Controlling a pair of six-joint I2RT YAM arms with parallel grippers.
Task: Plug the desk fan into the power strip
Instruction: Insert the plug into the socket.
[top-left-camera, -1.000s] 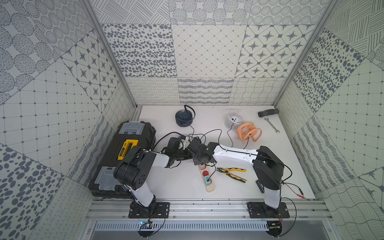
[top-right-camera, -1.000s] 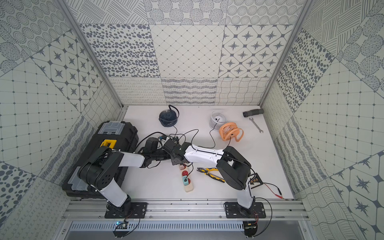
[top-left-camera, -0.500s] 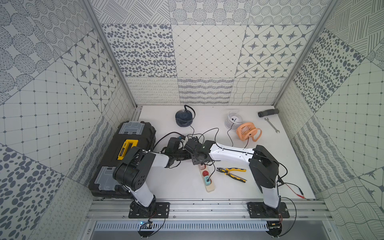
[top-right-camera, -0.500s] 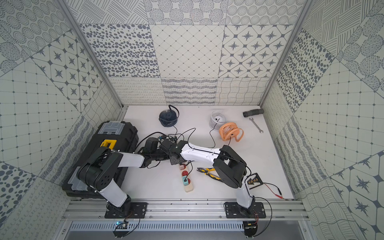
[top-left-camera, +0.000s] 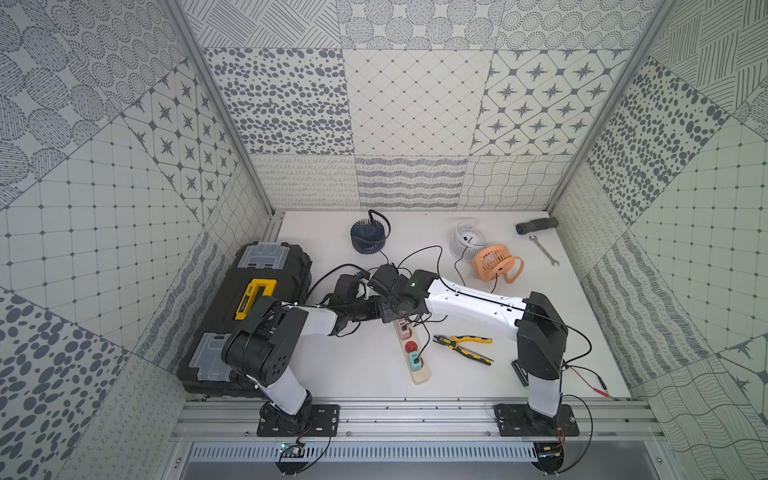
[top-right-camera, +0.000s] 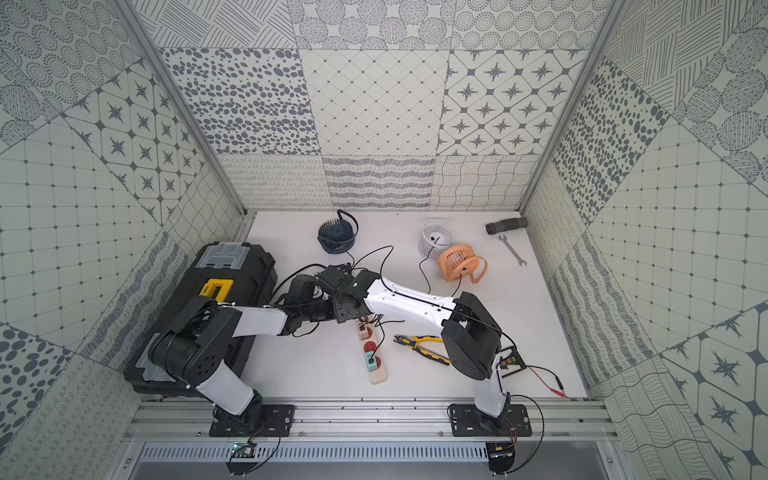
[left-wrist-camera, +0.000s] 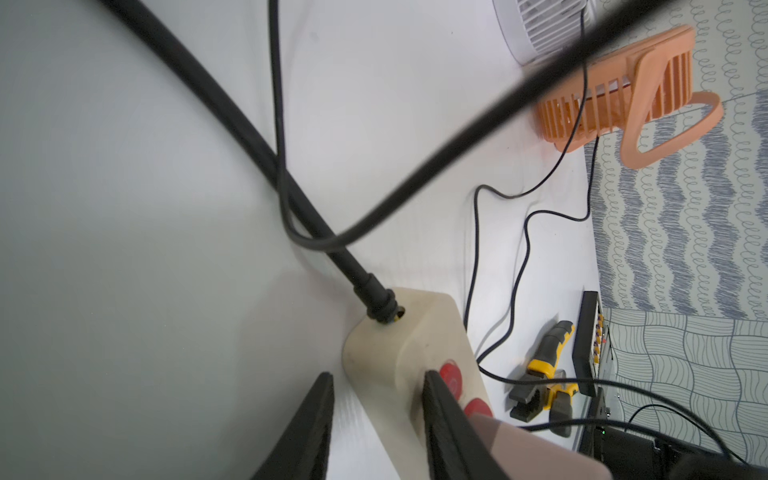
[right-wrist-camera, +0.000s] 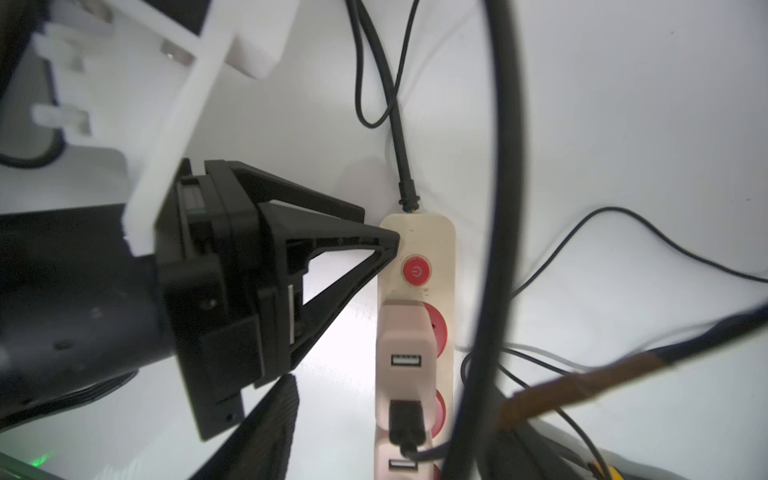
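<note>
The cream power strip (top-left-camera: 419, 372) lies near the table's middle, its red switch (right-wrist-camera: 416, 271) at the far end. A pink USB adapter (right-wrist-camera: 405, 332) sits in its first socket with a black plug (right-wrist-camera: 406, 419) in it. My right gripper (right-wrist-camera: 384, 382) hangs open over that adapter, with a gap on the side of the one finger in view. My left gripper (left-wrist-camera: 378, 376) is open: one finger (left-wrist-camera: 440, 411) rests on the strip beside the switch, the other on the table. A dark blue fan (top-left-camera: 370, 237), a white fan (top-left-camera: 467, 241) and an orange fan (top-left-camera: 494, 264) stand behind.
A teal adapter (top-left-camera: 415, 360) with a cord fills a nearer socket. Loose black cords (top-left-camera: 424, 253) loop around both wrists. A black and yellow toolbox (top-left-camera: 257, 307) is at the left, with pliers (top-left-camera: 463, 345) to the right of the strip. A wrench (top-left-camera: 542, 249) and a black cylinder (top-left-camera: 536, 226) lie at the back right.
My right arm has shifted slightly over the strip's far end, and its jaws now stand apart from the pink adapter. The left arm has moved slightly.
</note>
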